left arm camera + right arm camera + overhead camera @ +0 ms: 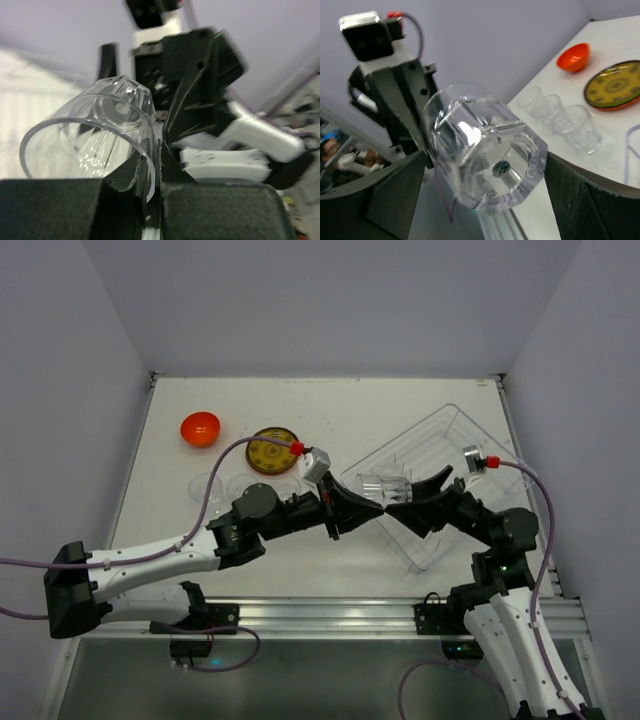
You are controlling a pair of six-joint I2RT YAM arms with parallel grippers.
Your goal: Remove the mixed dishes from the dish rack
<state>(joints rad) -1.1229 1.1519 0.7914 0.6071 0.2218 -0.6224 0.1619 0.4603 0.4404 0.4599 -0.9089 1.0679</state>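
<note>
Right now I have a clear cup (383, 487) up in the air between the two arms, lying on its side above the left edge of the dish rack (440, 435). The left jaws are clenched on the cup's rim; my left wrist view shows the thin wall pinched between the two fingers. The right jaws stand spread to either side of the cup's base. Their fingers sit right at its walls, but they do not press it. On the table (400, 400) to the left, well apart from the rack, three more clear cups (240, 486) stand in a row. Just beyond them lie the brown-yellow patterned plate (273, 452) and, further left, the orange-red bowl (200, 427)
</note>
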